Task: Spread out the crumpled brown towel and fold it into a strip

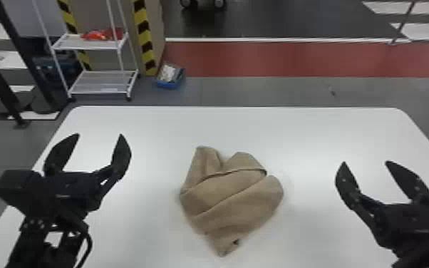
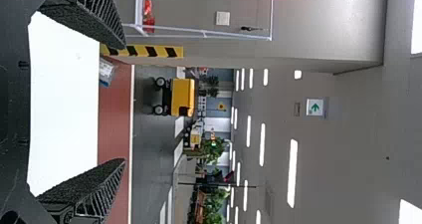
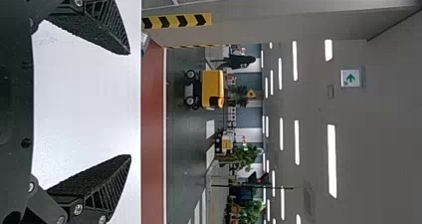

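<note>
- Black left gripper [image 1: 99, 135] over the left part of the white table [image 1: 295, 128], its two jaws standing wide apart, tips pointing away from the robot, white tabletop showing between them.
- White wire rack [image 1: 96, 82] on the floor past the table's far left corner, something red [image 1: 103, 34] on its upper shelf.
- Blue bin [image 1: 169, 84] on the floor, just to the right of the rack, with pale stuff inside.
- Brown towel [image 1: 231, 196], bunched near the middle of the table, between the grippers and touching neither. Folds cross it in slanting layers; two blunt peaks point to the far side, a narrow tip towards the robot.
- Black right gripper [image 1: 366, 163] over the right part of the table, well apart from the towel, its jaws also spread wide.
</note>
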